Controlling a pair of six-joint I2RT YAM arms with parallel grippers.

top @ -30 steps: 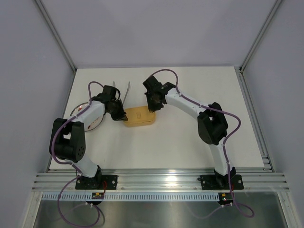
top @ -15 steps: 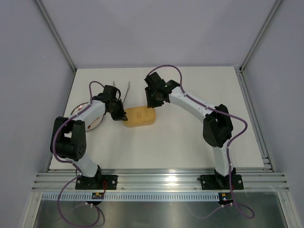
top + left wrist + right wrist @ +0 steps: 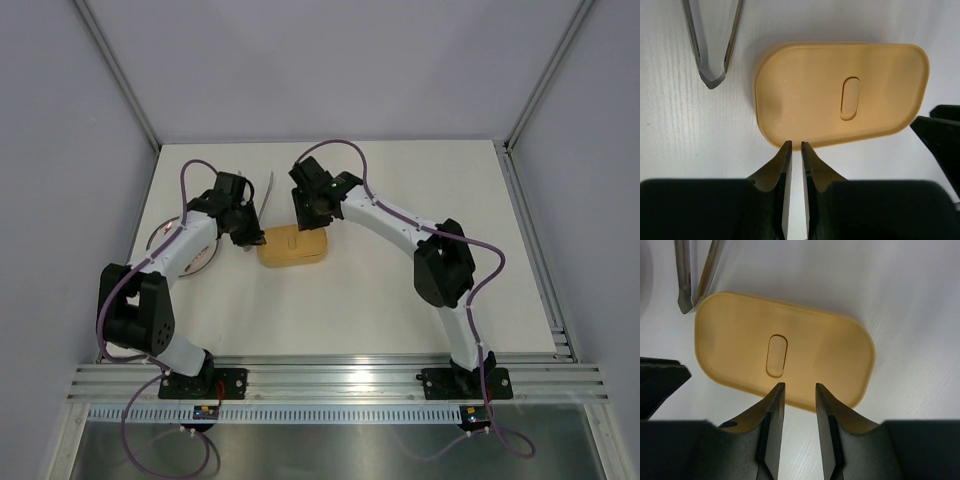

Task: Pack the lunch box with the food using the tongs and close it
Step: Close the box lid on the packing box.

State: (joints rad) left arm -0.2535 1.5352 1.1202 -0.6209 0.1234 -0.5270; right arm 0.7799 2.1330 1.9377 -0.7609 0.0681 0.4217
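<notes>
The yellow-orange lunch box (image 3: 293,247) lies on the white table with its flat lid (image 3: 842,95) on; the lid (image 3: 790,355) has an oval dimple in the middle. The food is not in view. The silver tongs (image 3: 269,187) lie just behind the box, their joined end (image 3: 711,80) near its corner; the tongs (image 3: 694,275) also show at the top left of the right wrist view. My left gripper (image 3: 795,145) hovers at the box's left end, jaws a narrow slit apart, holding nothing. My right gripper (image 3: 799,386) hangs over the box's back edge, open and empty.
A round white plate (image 3: 160,240) with a patterned rim lies left of the box, partly under my left arm. The right gripper's dark finger (image 3: 940,137) shows at the right edge of the left wrist view. Grey walls and metal rails enclose the table.
My right gripper has shifted left along the box's back edge and opened wider. My left gripper's jaws have parted slightly and it has drawn back a little from the box's end.
</notes>
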